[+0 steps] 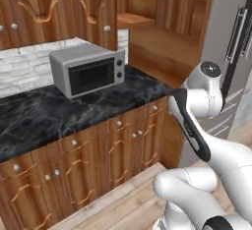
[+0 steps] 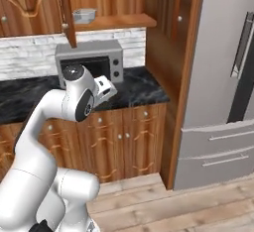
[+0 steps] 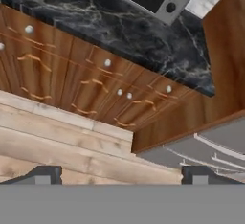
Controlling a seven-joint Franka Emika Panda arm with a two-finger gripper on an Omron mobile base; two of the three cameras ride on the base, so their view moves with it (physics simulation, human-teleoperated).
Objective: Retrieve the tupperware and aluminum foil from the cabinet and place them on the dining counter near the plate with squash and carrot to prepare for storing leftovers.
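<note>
White arm (image 1: pixel 206 140) fills the lower right of the left base view — beyond it, a microwave (image 1: pixel 88 69) on the black counter (image 1: pixel 29 121). Right base view: a grey tupperware (image 2: pixel 84 15) sits on the open cabinet shelf (image 2: pixel 116 22) above. Hand view: gripper (image 3: pixel 122 174) spread wide, holding nothing, over wood floor (image 3: pixel 57 141).

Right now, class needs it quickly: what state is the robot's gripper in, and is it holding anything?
Gripper: open, jaws set wide apart, holding nothing; it looks down over the wooden floor in front of the lower cabinets.
</note>
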